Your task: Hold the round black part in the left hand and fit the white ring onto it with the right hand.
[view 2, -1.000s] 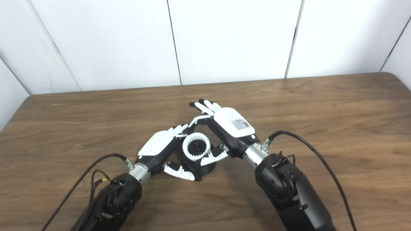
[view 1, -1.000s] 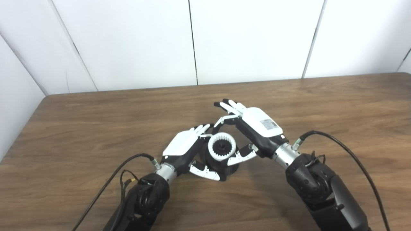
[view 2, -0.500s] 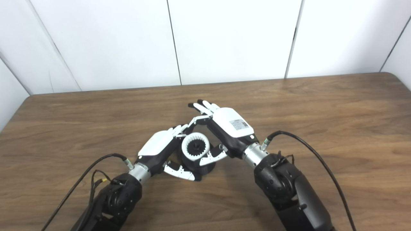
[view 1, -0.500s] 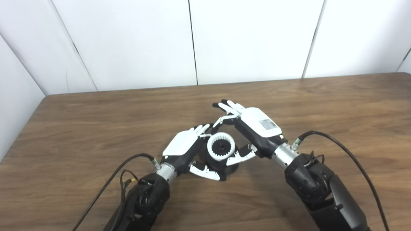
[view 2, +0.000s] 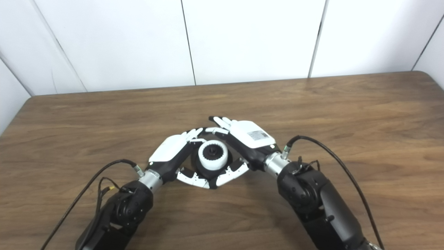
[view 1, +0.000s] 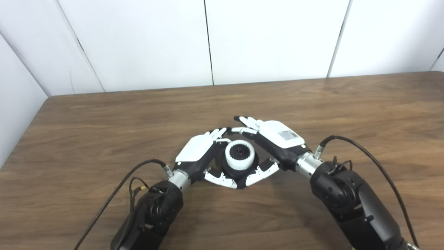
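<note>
At the worktop's [view 1: 104, 114] centre, you have the round black part [view 1: 239, 169] standing on the wood with the white toothed ring [view 1: 239, 159] sitting over its hub, toothed bore facing up. Your left robot hand [view 1: 201, 156] cups the part from nine o'clock, fingers wrapped behind and thumb in front, to steady it. Your right robot hand [view 1: 274, 142] curls in from three o'clock, fingers at twelve and thumb near five, open about the ring's wall, seemingly to press it down; whether the pads touch, I cannot tell.
</note>
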`<state>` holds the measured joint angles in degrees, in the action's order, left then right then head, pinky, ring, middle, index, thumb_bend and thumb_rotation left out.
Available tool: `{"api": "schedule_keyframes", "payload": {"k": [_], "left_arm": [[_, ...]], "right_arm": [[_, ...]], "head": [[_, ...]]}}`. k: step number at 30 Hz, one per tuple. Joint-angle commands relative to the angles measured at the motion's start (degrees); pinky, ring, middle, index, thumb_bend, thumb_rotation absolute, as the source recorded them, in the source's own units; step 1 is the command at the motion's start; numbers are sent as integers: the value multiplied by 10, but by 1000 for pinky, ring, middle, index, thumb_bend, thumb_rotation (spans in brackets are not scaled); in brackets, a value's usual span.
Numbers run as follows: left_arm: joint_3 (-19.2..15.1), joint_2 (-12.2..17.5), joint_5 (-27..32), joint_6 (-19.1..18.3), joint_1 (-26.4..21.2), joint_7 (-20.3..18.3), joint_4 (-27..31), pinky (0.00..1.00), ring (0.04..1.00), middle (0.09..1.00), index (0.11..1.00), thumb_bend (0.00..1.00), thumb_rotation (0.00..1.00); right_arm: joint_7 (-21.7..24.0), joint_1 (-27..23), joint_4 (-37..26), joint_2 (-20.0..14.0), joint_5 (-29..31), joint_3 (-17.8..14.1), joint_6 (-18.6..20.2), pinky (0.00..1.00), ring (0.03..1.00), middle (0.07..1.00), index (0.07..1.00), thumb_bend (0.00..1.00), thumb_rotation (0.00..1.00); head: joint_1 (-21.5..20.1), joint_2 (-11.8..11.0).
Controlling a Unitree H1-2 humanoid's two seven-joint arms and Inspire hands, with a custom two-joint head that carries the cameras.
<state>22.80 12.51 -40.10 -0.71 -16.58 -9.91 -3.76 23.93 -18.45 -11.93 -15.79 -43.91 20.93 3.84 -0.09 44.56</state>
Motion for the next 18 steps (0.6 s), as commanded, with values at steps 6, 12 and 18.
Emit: {"api": "schedule_keyframes", "payload": {"k": [6, 12, 18], "left_arm": [[-4, 10, -5, 2, -11, 2, 3, 1000, 1000, 1000, 675, 1000, 379], [-4, 11, -6, 0, -12, 1, 3, 1000, 1000, 1000, 675, 1000, 387], [-5, 10, -5, -3, -12, 0, 3, 1000, 1000, 1000, 674, 1000, 371]], "right_arm": [[1, -20, -24, 1, 4, -7, 4, 961, 1000, 1000, 980, 1000, 491], [-2, -21, -21, 1, 8, -8, 1, 963, 1000, 1000, 983, 1000, 467], [9, -23, -23, -6, 11, -14, 13, 976, 1000, 1000, 1000, 1000, 449]], "head": [[0, 1], [0, 1], [1, -1]]}}
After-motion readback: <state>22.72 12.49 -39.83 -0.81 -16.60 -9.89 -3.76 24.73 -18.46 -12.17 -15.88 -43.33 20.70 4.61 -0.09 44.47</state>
